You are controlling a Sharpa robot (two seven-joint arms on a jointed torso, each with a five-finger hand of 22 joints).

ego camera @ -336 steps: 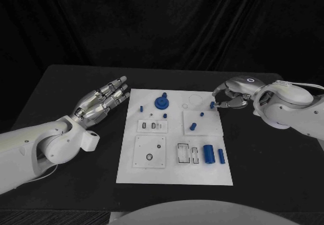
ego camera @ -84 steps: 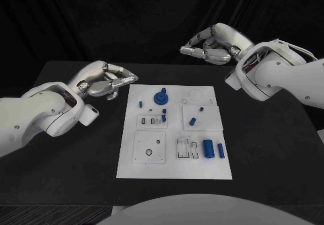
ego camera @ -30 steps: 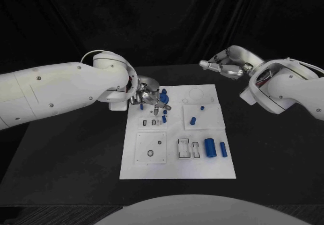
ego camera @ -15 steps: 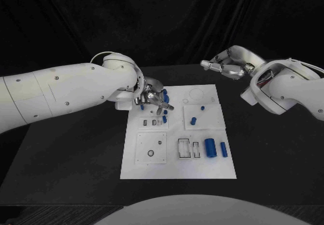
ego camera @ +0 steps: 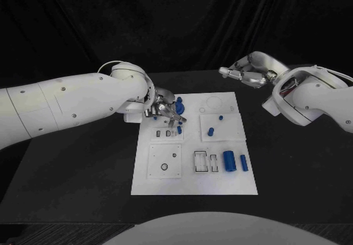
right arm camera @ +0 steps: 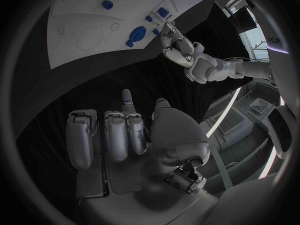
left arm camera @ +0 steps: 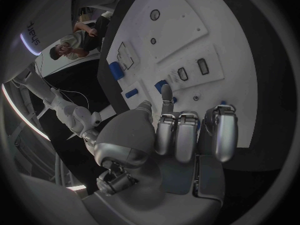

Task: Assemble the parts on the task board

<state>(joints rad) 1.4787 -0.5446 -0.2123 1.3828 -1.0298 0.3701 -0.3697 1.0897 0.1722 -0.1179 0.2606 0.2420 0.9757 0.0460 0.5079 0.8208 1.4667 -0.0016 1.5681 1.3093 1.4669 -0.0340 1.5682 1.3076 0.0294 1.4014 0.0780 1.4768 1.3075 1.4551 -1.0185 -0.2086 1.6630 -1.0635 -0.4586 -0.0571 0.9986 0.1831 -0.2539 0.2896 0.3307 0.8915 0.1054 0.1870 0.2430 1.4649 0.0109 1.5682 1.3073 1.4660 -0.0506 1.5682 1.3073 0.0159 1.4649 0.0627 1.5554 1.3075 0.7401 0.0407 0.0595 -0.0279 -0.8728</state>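
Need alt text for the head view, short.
The left hand reaches over the far left part of the white task board, its fingers among small blue parts. The right hand hangs above the black table beyond the board, holding nothing.

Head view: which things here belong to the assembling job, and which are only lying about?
Job:
task board
blue parts, e.g. large cylinder, round knob
left hand, over the board
right hand, raised off it

Lying about:
black table

left robot hand (ego camera: 166, 109) held over task board (ego camera: 195, 181)
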